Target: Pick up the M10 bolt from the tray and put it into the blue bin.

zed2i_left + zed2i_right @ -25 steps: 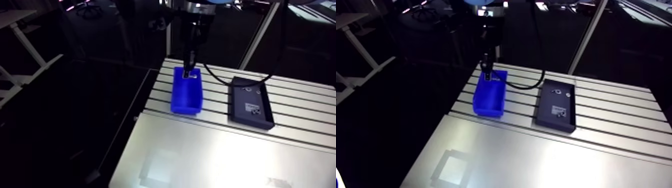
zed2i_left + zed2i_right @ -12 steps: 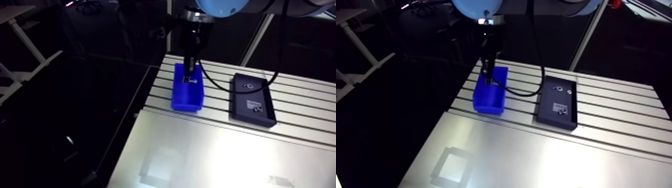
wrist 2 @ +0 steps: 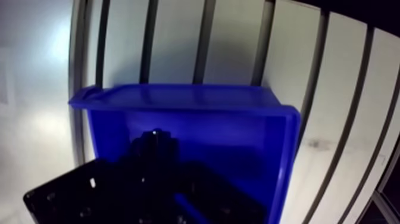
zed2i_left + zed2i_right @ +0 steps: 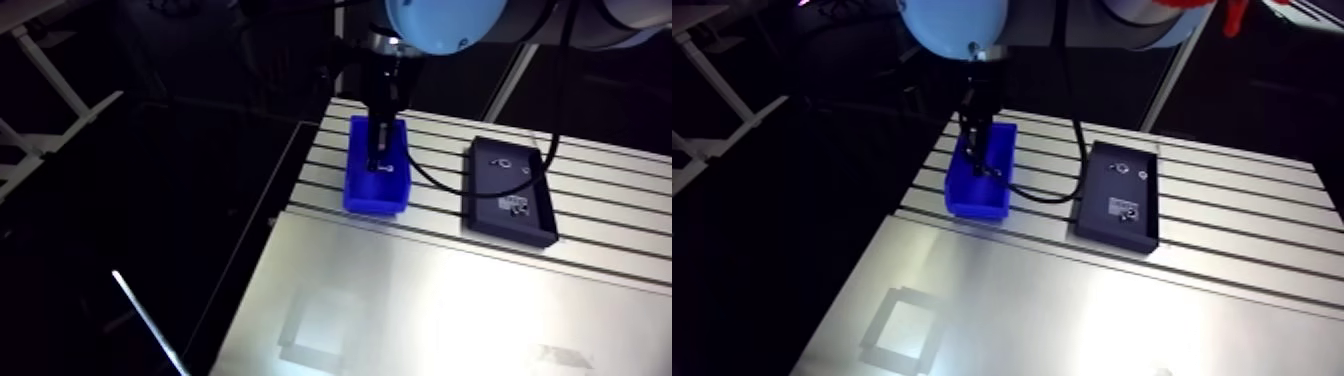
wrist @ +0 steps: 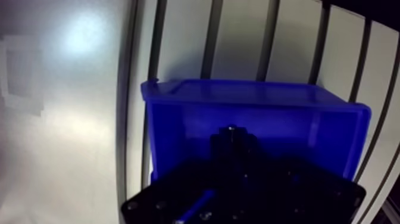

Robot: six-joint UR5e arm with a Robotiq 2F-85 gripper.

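The blue bin stands on the slotted table's left part. My gripper comes straight down over the bin's middle, its tip inside the bin's outline. A small bright piece, the M10 bolt, shows at the tip. In the wrist view the dark gripper fills the space above the bin's floor, and its dark fingertips stick out. The bin's far wall lies just ahead of it. The black tray sits to the bin's right.
Small metal parts and a white label lie in the tray. A smooth metal plate covers the table's near part. The table's left edge runs close beside the bin, with dark floor beyond.
The gripper has moved from the bin's far end toward its middle and sits lower over it, with the bright piece still at its tip. The camera has shifted slightly.
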